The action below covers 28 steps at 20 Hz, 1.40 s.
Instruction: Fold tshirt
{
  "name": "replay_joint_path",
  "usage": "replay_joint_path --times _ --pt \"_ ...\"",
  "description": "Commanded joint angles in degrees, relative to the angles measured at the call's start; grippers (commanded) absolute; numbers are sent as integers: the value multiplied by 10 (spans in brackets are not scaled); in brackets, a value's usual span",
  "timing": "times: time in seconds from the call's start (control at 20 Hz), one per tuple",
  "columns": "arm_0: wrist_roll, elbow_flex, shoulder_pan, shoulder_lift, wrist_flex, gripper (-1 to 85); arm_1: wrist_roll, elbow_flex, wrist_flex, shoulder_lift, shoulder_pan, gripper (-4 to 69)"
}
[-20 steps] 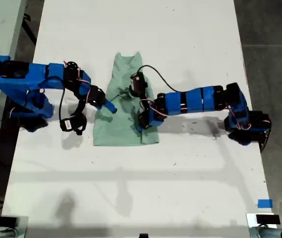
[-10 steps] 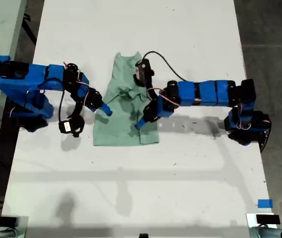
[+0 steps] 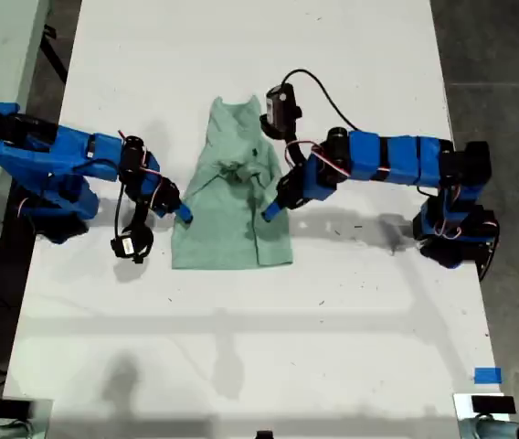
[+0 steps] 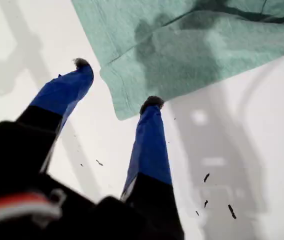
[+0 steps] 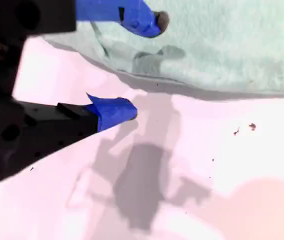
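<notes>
White table (image 3: 351, 302) carries the tshirt (image 3: 232, 206); wrist views show my first hand (image 4: 117, 82) and second hand (image 5: 144, 65) spread, empty.

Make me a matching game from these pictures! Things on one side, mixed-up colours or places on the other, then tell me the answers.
Things:
1. tshirt
2. table
3. my first hand
4. piece of tape

Clues:
a. white
b. open, blue fingers by a cloth corner
c. pale mint green, rumpled near the middle
d. blue, near the exterior view's bottom right corner

Pairs: 1-c, 2-a, 3-b, 4-d
</notes>
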Motion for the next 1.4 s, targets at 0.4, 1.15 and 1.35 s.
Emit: replay_joint_path --times 0.4,1.15,1.35 --pt "25 0 -33 -17 -70 1 12 64 -33 84 -10 229" --pt "41 -399 -23 -258 31 4 24 108 -59 114 -12 232" --pt "62 -615 -33 -474 123 227 28 113 -60 114 -17 231"
